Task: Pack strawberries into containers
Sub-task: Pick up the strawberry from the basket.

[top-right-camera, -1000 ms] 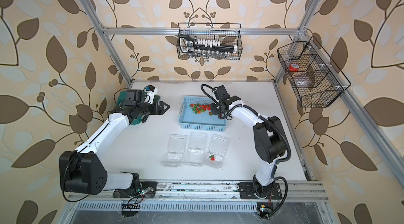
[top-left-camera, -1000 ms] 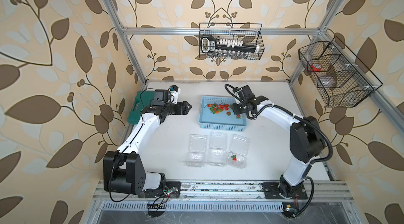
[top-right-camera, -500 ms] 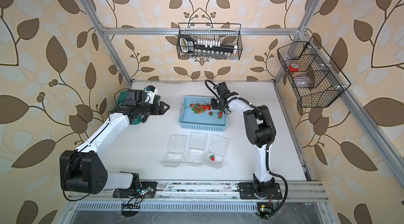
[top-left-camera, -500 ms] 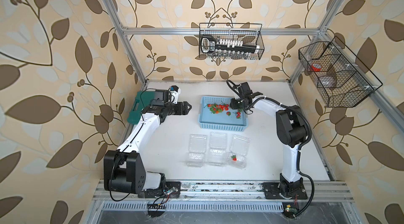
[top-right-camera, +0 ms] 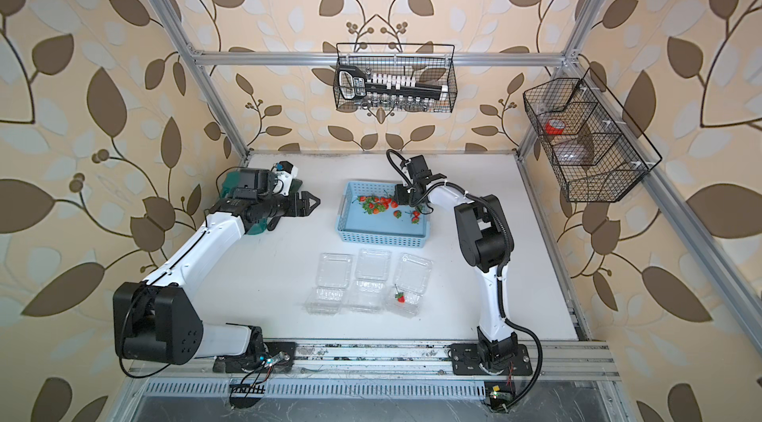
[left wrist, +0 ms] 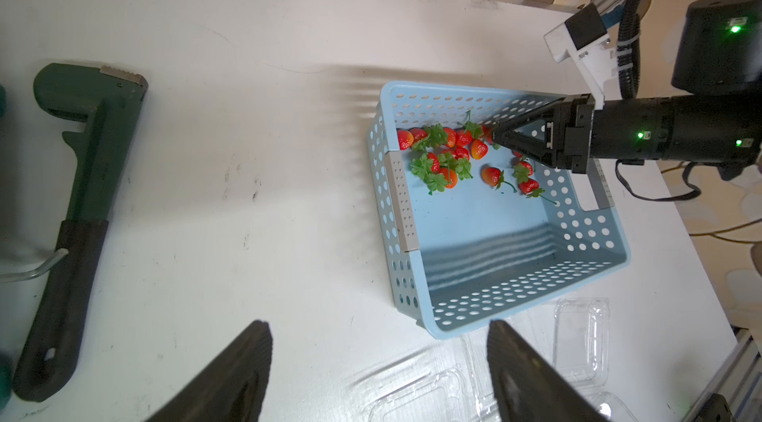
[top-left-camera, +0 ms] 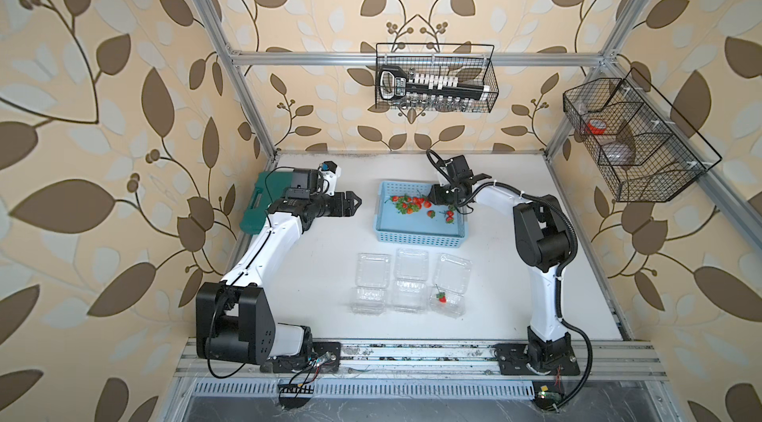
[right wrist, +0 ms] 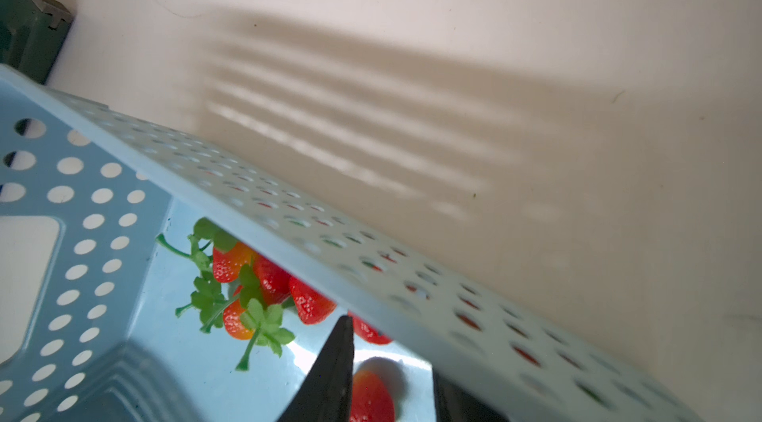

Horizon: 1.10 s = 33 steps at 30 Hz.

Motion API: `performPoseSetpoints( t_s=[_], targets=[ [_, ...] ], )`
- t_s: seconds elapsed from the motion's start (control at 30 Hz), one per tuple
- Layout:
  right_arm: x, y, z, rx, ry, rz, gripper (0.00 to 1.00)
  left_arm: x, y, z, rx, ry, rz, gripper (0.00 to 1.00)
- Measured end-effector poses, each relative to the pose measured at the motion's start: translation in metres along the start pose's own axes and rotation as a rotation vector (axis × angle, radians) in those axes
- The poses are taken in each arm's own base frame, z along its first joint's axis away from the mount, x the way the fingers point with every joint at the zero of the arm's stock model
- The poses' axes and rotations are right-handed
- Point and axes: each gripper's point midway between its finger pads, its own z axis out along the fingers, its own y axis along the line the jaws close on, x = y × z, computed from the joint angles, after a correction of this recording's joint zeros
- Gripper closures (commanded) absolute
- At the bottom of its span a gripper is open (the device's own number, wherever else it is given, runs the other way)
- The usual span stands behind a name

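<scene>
Several red strawberries (top-left-camera: 410, 203) (top-right-camera: 377, 205) (left wrist: 445, 152) (right wrist: 268, 275) lie at the far side of the light blue basket (top-left-camera: 416, 238) (top-right-camera: 379, 238) (left wrist: 515, 288) (right wrist: 288, 214). My right gripper (top-left-camera: 429, 199) (top-right-camera: 396, 201) (right wrist: 389, 362) is down inside the basket, open, its jaws straddling one berry (right wrist: 371, 399) with a gap on one side. Three clear containers (top-left-camera: 411, 280) (top-right-camera: 371, 275) lie open near the front. The right one holds a single strawberry (top-left-camera: 442, 297) (top-right-camera: 400, 297). My left gripper (top-left-camera: 356, 203) (top-right-camera: 315, 203) (left wrist: 379, 327) hovers open and empty left of the basket.
A dark green tool case (top-left-camera: 257, 205) (right wrist: 24, 28) lies at the far left under the left arm. A dark green pipe wrench (left wrist: 82, 177) lies on the table beside it. Two black wire baskets (top-left-camera: 435, 78) (top-left-camera: 631, 139) hang on the walls.
The right gripper has moved from the basket's right side toward the far cluster of berries, and its arm has folded in. The left arm has stayed still.
</scene>
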Motion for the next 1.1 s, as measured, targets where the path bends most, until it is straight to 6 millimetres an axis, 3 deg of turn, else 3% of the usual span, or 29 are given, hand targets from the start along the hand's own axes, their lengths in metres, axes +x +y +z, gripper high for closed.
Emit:
performPoseSetpoints(
  t_s=[0.63,0.9,1.1],
  targets=[
    [-0.006,-0.010,-0.003,0.061,-0.011,-0.017,0.70,-0.001,0.000,0.000,0.000,-0.001,0.001,0.17],
    [0.000,-0.016,0.007,0.070,0.011,-0.010,0.71,-0.001,0.000,0.000,0.000,-0.001,0.002,0.17],
    [0.004,-0.018,0.011,0.072,0.022,-0.009,0.79,-0.001,0.000,0.000,0.000,-0.001,0.002,0.17]
  ],
)
